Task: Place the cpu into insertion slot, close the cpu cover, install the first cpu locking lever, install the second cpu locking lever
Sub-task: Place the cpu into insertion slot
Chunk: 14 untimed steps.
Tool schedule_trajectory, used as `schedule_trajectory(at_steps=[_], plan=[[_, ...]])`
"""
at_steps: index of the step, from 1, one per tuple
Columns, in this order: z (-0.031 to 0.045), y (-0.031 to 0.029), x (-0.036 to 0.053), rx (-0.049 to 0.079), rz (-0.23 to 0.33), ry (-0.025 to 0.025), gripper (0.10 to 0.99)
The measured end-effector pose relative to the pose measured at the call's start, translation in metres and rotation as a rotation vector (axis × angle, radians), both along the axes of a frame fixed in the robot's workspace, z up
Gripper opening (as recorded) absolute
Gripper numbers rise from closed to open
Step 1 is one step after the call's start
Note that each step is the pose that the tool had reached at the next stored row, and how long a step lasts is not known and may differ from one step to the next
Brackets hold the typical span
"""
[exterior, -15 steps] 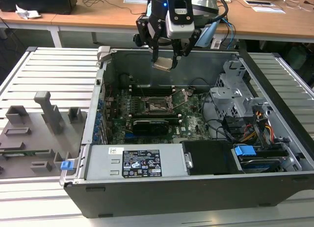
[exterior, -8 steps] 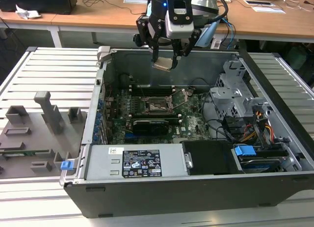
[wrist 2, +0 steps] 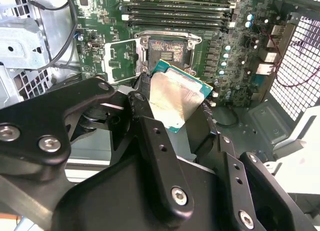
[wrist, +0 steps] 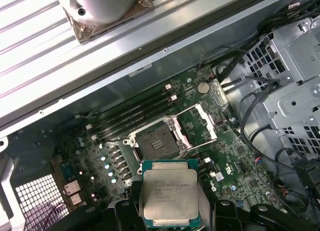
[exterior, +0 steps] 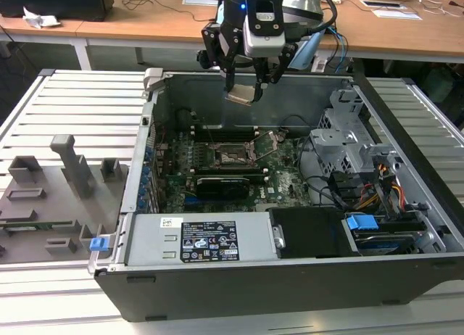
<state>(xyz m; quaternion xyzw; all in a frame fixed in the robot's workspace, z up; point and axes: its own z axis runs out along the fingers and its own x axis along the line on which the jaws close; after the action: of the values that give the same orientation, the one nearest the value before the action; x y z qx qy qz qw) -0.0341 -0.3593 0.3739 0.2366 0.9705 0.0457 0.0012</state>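
A grey metal bench built of long parallel slats carries everything, and its ribbed top stretches out on both sides of the load. An open computer case stands directly on the bench across the middle. On the exterior view's left, just beside the case, a flat grey holder plate lies on the slats. Several grey blocks stand on it — the tallest is a post. A small blue clip sits at the case's near corner — apparently on the plate, though the contact is unclear.
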Motion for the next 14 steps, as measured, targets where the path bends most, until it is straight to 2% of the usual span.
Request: schedule_trajectory(at_steps=[14], plan=[[0.0, 0.0, 0.0, 0.0, -0.024, 0.0, 0.525]])
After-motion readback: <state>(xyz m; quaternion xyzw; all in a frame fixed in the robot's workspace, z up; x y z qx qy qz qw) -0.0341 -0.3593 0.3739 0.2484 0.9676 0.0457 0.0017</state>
